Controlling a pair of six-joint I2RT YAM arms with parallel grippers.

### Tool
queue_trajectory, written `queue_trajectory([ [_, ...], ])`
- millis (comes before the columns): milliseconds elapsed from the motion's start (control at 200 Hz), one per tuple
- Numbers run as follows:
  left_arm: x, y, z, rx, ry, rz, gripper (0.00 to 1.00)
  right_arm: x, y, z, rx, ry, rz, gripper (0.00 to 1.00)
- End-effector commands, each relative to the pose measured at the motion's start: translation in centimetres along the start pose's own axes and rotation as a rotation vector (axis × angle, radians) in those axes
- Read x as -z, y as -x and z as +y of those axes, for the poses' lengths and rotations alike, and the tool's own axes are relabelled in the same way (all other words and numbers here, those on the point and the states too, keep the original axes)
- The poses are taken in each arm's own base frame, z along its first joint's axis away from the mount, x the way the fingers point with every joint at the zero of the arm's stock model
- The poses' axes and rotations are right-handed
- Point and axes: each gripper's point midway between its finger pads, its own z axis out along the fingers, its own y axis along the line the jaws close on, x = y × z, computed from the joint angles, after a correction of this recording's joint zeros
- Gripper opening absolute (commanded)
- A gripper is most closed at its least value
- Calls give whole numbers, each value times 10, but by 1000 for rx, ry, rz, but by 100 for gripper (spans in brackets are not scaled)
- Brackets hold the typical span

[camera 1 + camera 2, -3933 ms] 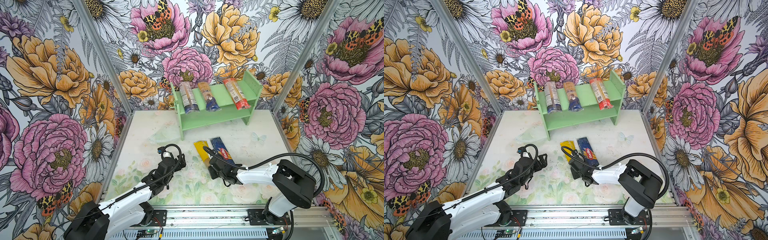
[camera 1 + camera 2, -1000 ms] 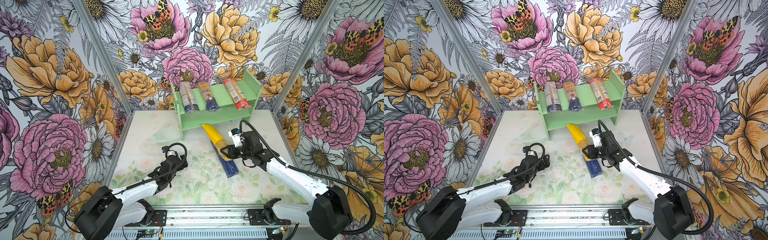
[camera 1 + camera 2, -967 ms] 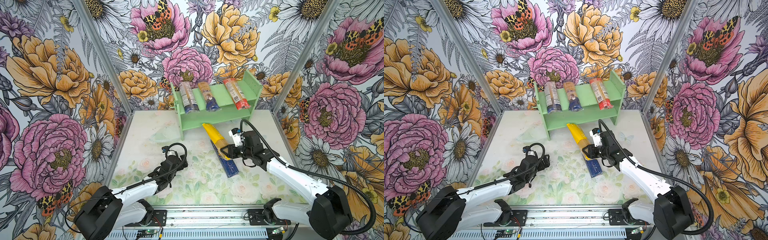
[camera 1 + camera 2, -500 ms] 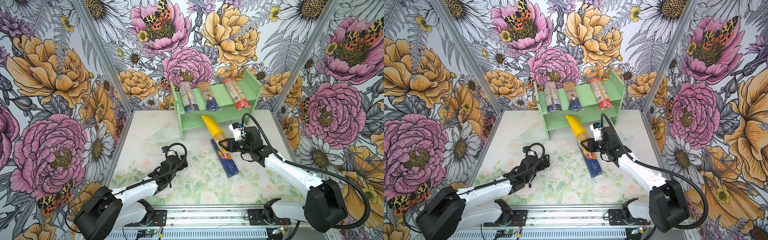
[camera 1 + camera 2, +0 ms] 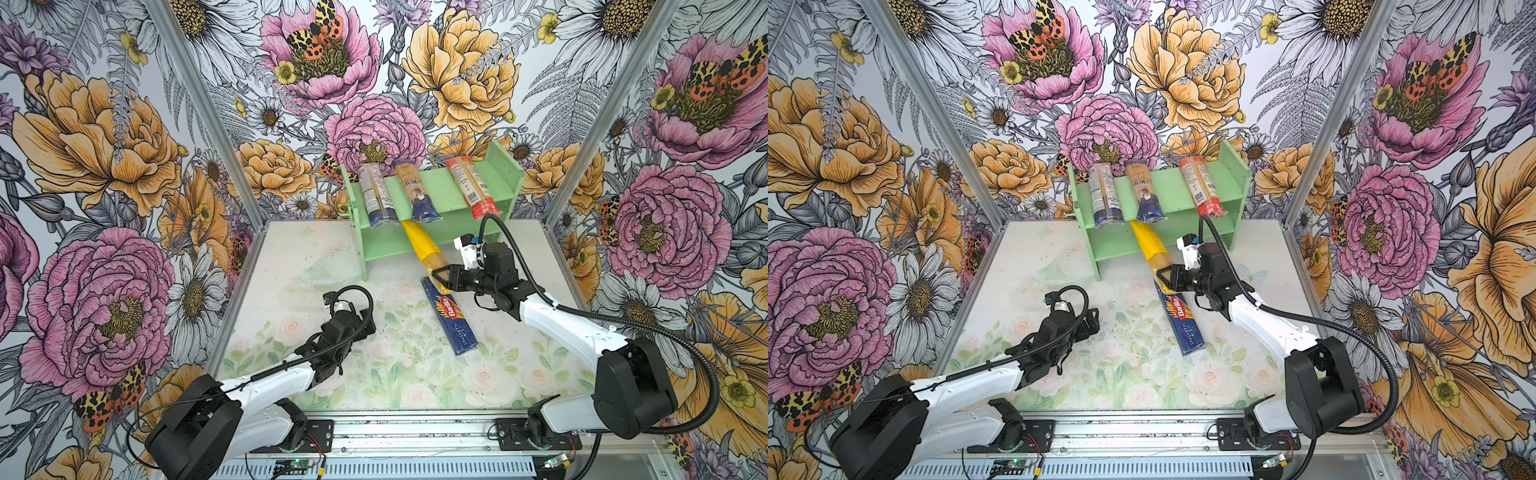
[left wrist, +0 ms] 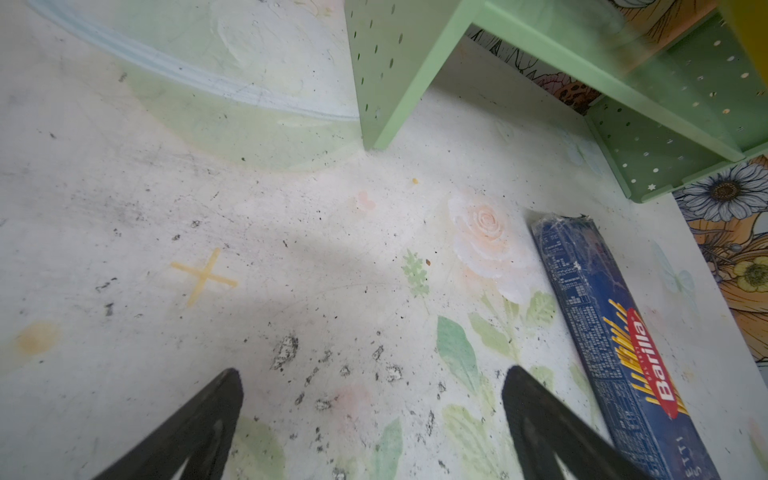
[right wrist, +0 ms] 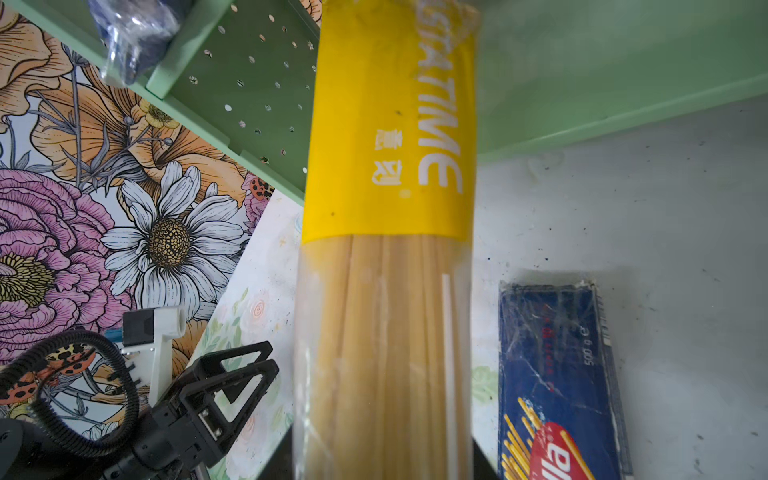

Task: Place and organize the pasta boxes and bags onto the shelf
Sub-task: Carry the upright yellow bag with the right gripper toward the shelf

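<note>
Yellow bag [image 5: 423, 248] pinched at near end by right gripper [image 5: 437, 277], long axis aimed into shelf [image 5: 508, 173] lower tier; left gripper [image 6: 370, 419] spread, empty.

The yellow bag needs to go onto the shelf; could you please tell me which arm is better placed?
Right. The right pincer is shut on the yellow bag, whose far end is at the lower tier of the shelf. The left pincer is open and empty, farther from it.
</note>
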Motion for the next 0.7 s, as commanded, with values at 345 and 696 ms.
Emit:
queue_trajectory([
  [345, 3, 10, -11, 14, -44, -16, 99, -2, 82, 32, 134, 112, -283, 0],
  [696, 3, 11, -10, 16, -41, -19, 99, -16, 91, 31, 112, 141, -301, 0],
])
